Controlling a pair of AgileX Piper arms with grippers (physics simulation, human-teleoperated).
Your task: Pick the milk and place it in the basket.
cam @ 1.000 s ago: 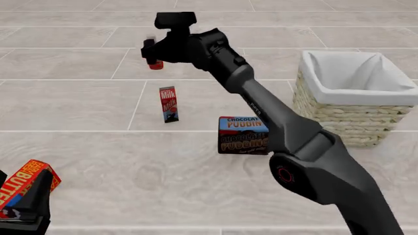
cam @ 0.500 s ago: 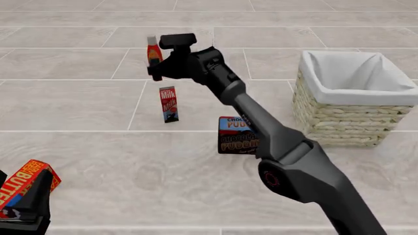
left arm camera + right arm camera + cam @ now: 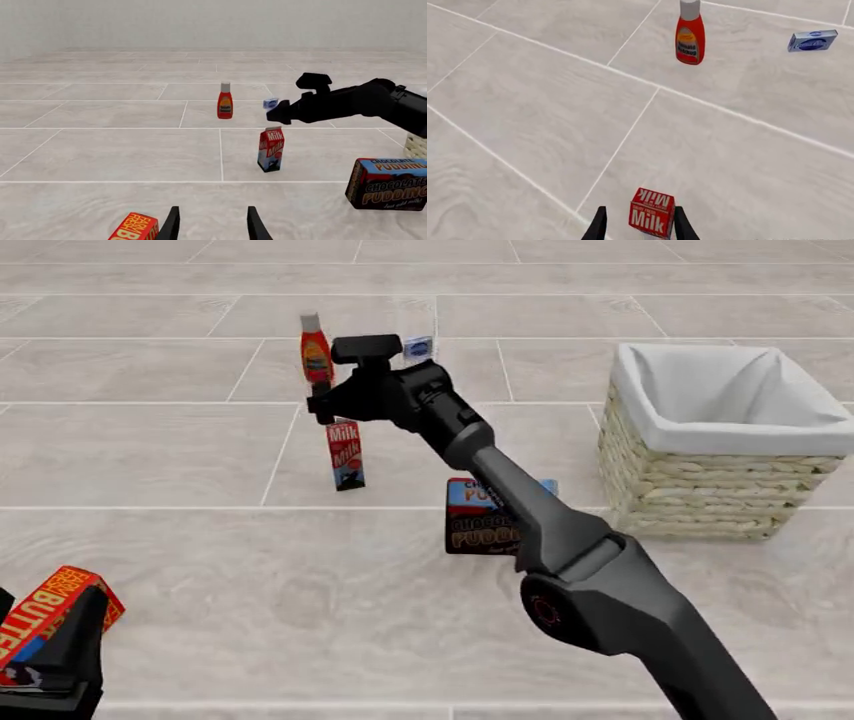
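The milk (image 3: 346,453) stands upright on the tiled surface, a narrow carton with a red top and dark blue base. My right gripper (image 3: 323,406) hangs just above it. In the right wrist view its open fingers straddle the carton's red top (image 3: 652,218) with a gap on the left side only, not touching. The left wrist view shows the milk (image 3: 270,149) below the right gripper (image 3: 277,113). The wicker basket (image 3: 707,490), lined in white cloth, sits at the right. My left gripper (image 3: 212,227) is open with nothing in it, low at the near left (image 3: 54,680).
A red ketchup bottle (image 3: 315,350) and a small blue box (image 3: 419,347) stand behind the milk. A chocolate pudding box (image 3: 478,520) lies between milk and basket, partly behind my right arm. A butter box (image 3: 60,612) sits by the left gripper.
My right arm has swung down and nearer, from beside the ketchup bottle to just over the milk. The left arm has stayed still.
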